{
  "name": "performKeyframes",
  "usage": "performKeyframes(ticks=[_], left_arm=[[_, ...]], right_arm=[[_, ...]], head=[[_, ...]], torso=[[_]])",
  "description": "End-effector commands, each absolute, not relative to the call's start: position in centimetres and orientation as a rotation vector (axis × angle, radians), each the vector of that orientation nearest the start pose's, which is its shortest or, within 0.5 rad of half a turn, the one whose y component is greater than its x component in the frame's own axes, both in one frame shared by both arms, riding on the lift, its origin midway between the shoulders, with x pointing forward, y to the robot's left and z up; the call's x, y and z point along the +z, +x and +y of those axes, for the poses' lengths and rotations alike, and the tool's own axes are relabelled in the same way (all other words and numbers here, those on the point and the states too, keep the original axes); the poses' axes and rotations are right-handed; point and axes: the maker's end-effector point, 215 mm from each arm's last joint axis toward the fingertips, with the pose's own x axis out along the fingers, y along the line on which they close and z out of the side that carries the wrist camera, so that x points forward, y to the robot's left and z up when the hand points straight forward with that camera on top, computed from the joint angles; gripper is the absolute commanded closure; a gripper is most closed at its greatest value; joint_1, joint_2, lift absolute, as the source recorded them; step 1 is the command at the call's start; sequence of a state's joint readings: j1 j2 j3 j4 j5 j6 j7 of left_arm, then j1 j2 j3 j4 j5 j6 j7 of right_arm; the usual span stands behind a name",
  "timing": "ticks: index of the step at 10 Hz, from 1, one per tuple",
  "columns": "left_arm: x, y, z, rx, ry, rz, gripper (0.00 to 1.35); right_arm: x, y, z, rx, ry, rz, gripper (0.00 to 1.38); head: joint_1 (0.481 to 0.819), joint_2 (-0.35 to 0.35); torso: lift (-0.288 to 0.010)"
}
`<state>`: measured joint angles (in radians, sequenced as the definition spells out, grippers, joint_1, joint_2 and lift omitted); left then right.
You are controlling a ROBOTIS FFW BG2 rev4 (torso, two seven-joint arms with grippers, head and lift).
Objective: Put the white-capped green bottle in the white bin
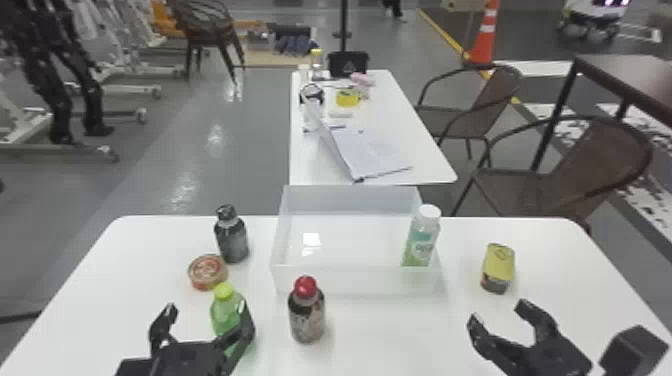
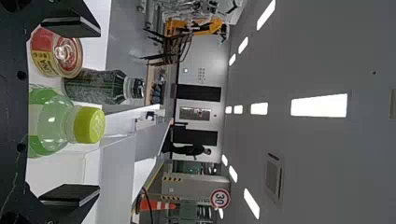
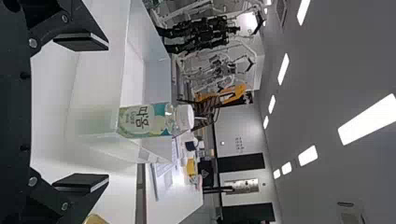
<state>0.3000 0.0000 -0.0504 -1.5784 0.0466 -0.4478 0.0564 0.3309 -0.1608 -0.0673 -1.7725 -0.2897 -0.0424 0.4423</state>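
Observation:
The white-capped green bottle stands upright inside the white bin, at its right end. In the right wrist view the same bottle rises above the wall of the bin. My right gripper is open at the front right of the bin, apart from it; its fingers are spread wide around nothing. Parked at the front left, my left gripper is open too, and in its wrist view the gripper has the yellow-capped green bottle between its spread fingers, without closing on it.
A red-capped dark bottle stands just before the bin. Left of the bin are a black-capped bottle and a round tin. A yellow can sits on the right. Behind is a second table.

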Motion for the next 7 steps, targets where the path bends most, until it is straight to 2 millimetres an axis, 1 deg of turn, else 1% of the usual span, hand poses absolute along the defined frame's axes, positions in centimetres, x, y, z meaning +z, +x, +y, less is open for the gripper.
performKeyframes(ticks=[1,2,3,5,7], left_arm=[[-36.42,48.08,21.54,0.025,-0.068,-0.153,0.12],[-36.34,48.13,21.37,0.022,-0.069,-0.155,0.13],[-36.34,48.12,21.04,0.017,-0.072,-0.155,0.13],[-36.63,47.86,21.41,0.024,-0.072,-0.149,0.13],[-36.6,47.96,21.16,0.018,-0.07,-0.149,0.13]], right_arm=[[-39.31,46.46,-20.92,0.38,0.156,0.091,0.28],[-39.38,46.64,-20.54,0.373,0.153,0.093,0.27],[-39.2,46.67,-20.6,0.368,0.147,0.09,0.26],[-39.18,46.64,-20.77,0.357,0.14,0.091,0.24],[-39.2,46.63,-20.8,0.358,0.137,0.091,0.24]], head=[[0.549,0.0],[0.549,0.0],[0.549,0.0],[0.549,0.0],[0.549,0.0]], torso=[[-0.1],[-0.1],[-0.1],[-0.1],[-0.1]])
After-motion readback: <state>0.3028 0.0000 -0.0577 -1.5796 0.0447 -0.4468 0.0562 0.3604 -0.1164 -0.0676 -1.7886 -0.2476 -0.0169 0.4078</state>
